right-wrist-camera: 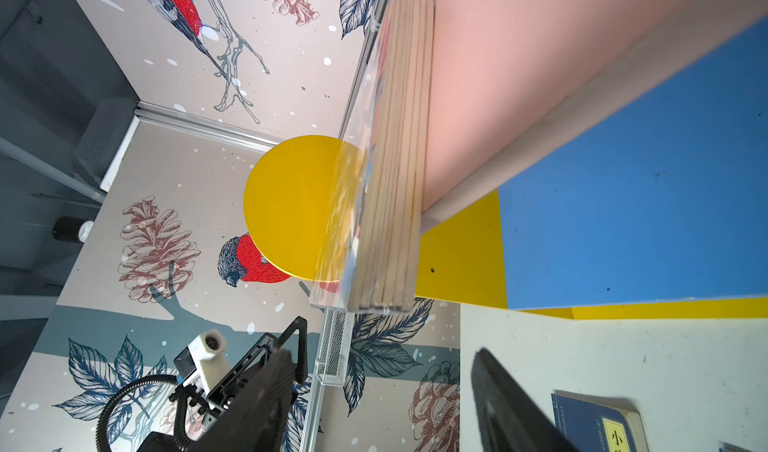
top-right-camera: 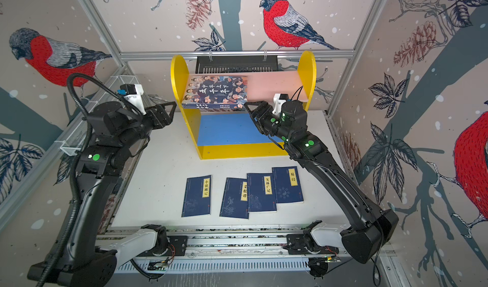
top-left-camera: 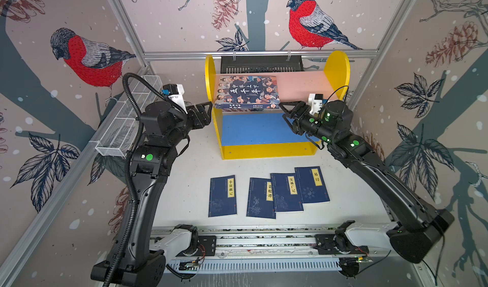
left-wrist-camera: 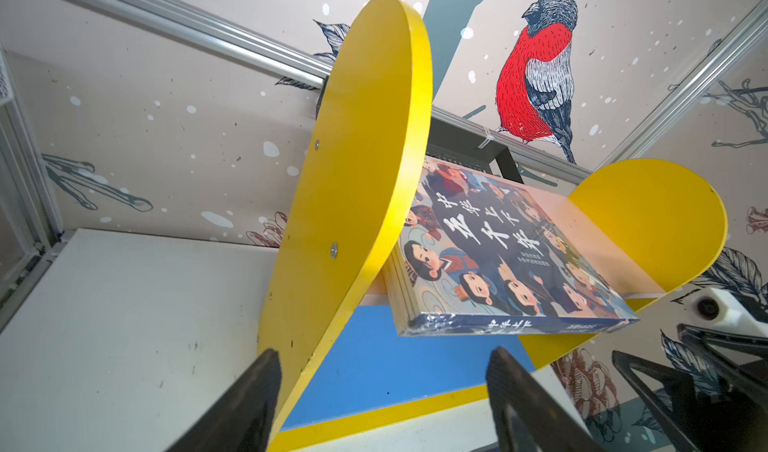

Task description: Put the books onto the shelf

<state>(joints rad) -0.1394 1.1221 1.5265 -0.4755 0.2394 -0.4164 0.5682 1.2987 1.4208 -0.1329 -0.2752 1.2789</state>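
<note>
navy books, four, yellow-labelled, lie on the table, lower centre; thick book, cartoon cover, lies flat on the shelf's pink board. left gripper and right gripper gape, empty.

Table is carrying the shelf at the back. Four navy books are lying flat on it in a row up front, the right three overlapping and the left one sitting apart. Big book is lying flat on the pink board at the left end, overhanging the front edge.
</note>
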